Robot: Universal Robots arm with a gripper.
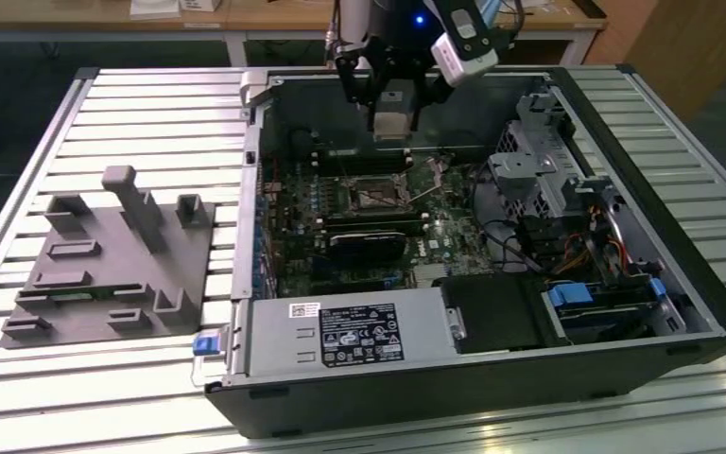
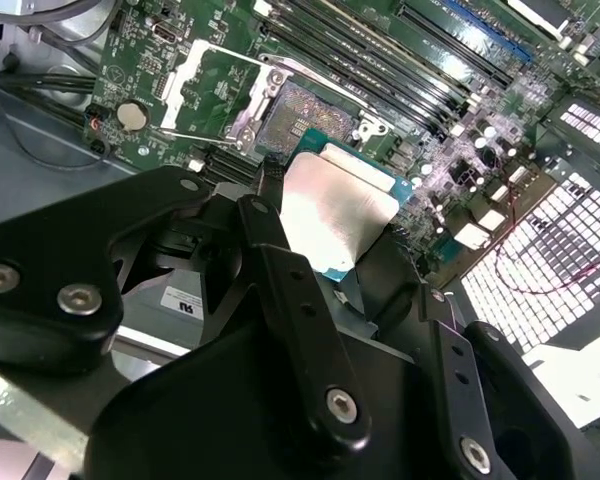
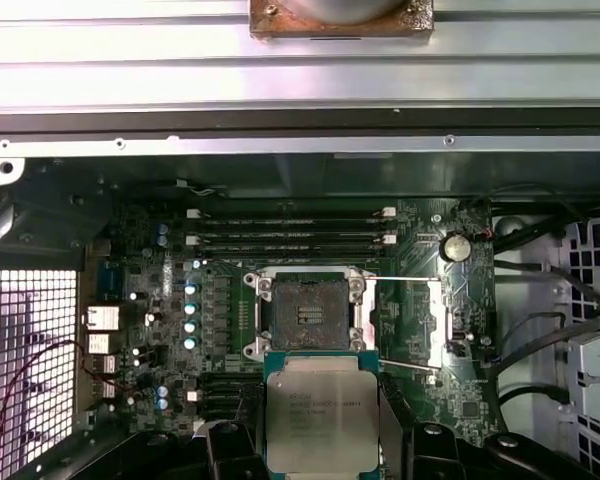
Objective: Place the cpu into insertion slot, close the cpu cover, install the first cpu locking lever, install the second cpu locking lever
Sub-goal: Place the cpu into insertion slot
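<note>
cpu (image 3: 322, 405) | pincer (image 3: 322, 440) closed on its edges | hovering near insertion slot (image 3: 307, 315)

The cpu (image 3: 322, 420) is pale silver with a thin teal-green edge, held between black fingers (image 2: 280, 270). The slot (image 3: 308, 312) has a dark centre speckled with fine contacts and a silver-and-black rim. Beside the slot, the cover (image 3: 442, 330) is bright silver. Around the slot the motherboard (image 1: 290, 236) is green, with black memory slots (image 3: 290, 232) and a silver coin cell (image 3: 457, 246). The case (image 1: 490, 383) is black and grey. The table (image 1: 35, 123) is ribbed in pale grey stripes, and the fixture (image 1: 111, 255) is plain grey.
</note>
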